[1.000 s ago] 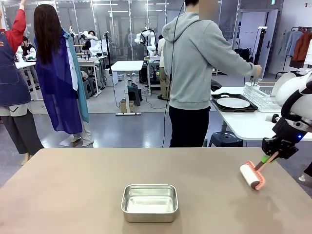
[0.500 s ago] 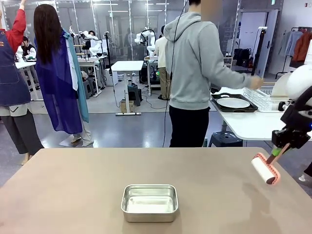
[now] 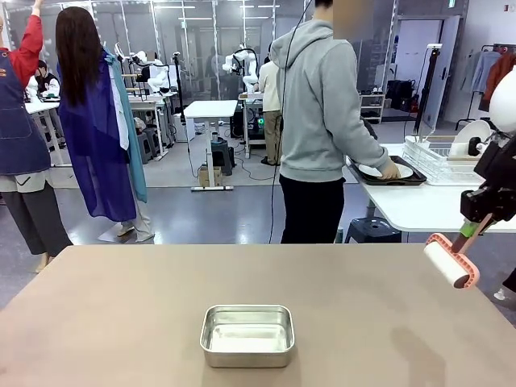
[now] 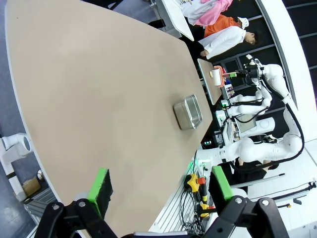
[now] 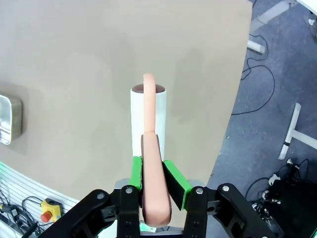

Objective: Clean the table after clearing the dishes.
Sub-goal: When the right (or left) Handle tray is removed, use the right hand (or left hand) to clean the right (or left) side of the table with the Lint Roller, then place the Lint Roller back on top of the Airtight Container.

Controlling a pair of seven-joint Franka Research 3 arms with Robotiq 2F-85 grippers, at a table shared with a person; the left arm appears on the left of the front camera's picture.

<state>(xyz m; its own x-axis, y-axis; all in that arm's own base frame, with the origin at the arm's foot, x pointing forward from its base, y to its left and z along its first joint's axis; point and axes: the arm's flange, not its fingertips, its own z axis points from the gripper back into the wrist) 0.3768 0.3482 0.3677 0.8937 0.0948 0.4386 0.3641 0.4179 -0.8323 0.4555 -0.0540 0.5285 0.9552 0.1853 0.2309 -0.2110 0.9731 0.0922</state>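
The tabletop (image 3: 121, 322) has a plain matt beige-brown surface, smooth and without visible grain. The small pan (image 3: 247, 334) is bare metal with a brushed, softly reflective finish and a brighter rolled rim. The roller (image 3: 448, 264) carries a white, smooth, paper-like sleeve on a salmon-pink plastic frame with a slight sheen. The right tool (image 5: 152, 173) has matt black plastic-looking links and matt green pads (image 5: 174, 182). The left tool (image 4: 159, 191) shows the same finish.
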